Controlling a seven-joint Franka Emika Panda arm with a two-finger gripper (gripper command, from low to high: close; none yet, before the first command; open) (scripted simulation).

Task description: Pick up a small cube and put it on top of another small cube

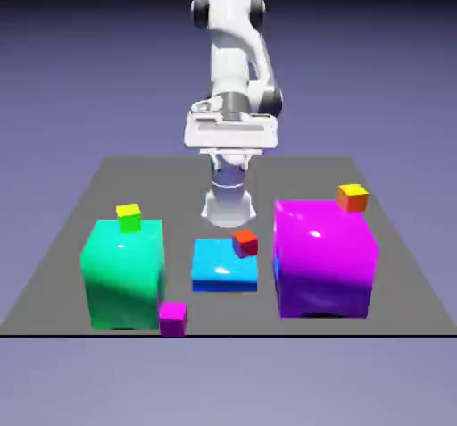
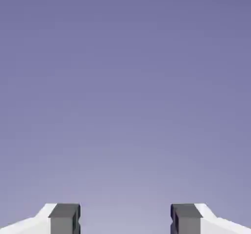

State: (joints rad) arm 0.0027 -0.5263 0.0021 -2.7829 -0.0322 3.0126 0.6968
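The small cube (image 1: 172,318), tiny and glossy magenta, sits on the table at the front, touching the lower right corner of the big green block (image 1: 123,272). My gripper (image 1: 230,138) hangs high above the table's far side, well away from every cube. In the hand view the gripper (image 2: 125,221) is open: its two grey fingertips (image 2: 64,218) stand wide apart with only the plain backdrop between them. A small red cube (image 1: 245,242) rests tilted on the back right corner of the flat blue block (image 1: 224,268).
A large magenta block (image 1: 323,258) stands at the exterior view's right, with a small orange cube (image 1: 353,197) at its far top corner. A small yellow-green cube (image 1: 128,217) sits on top of the green block. The table's front edge (image 1: 228,335) runs just below the small cube.
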